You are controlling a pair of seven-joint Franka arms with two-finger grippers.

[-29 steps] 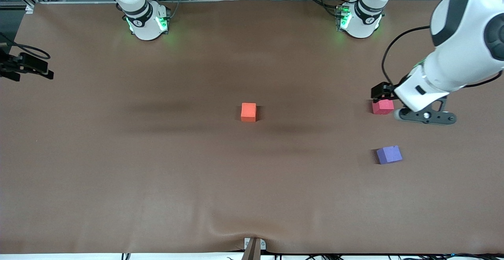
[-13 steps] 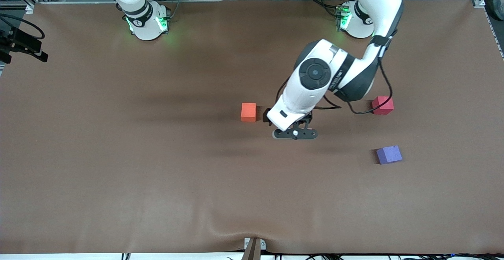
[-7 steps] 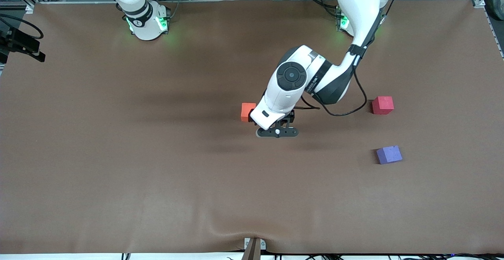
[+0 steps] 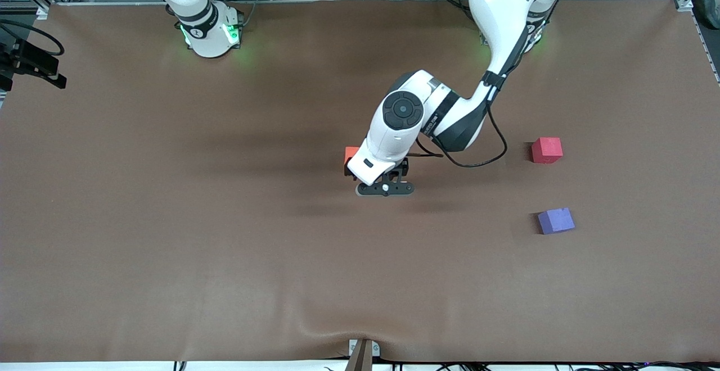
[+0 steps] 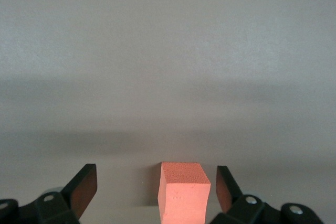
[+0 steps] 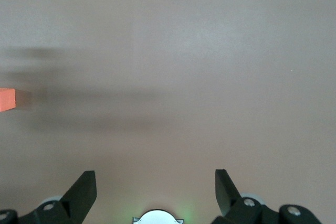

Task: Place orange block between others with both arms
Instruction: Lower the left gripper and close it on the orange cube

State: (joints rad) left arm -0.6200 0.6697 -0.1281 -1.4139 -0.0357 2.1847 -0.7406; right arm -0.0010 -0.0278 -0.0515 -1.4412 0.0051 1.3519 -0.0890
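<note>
The orange block [image 4: 350,154] sits mid-table, mostly covered by the left arm's wrist. My left gripper [image 4: 355,167] is still above it. In the left wrist view the orange block [image 5: 184,192] stands between the open fingers of the left gripper [image 5: 155,182], closer to one finger [image 5: 224,184], with a gap on each side. The red-pink cube [image 4: 547,150] and the purple-blue cube [image 4: 556,220] lie toward the left arm's end, the purple one nearer the front camera. My right gripper [image 6: 156,182] hangs open over bare table, and the orange block [image 6: 7,99] shows at that view's edge.
The brown table cover [image 4: 225,247] has a wrinkle at its front edge near a small bracket [image 4: 363,351]. The black device with a cable [image 4: 31,64] at the table's edge is my right gripper, held in the air. The right arm's green-lit base [image 4: 211,31] stands at the back.
The left arm swung from beside the red-pink cube toward mid-table, and in the last second slid on over the orange block, covering most of it. The cubes stay put.
</note>
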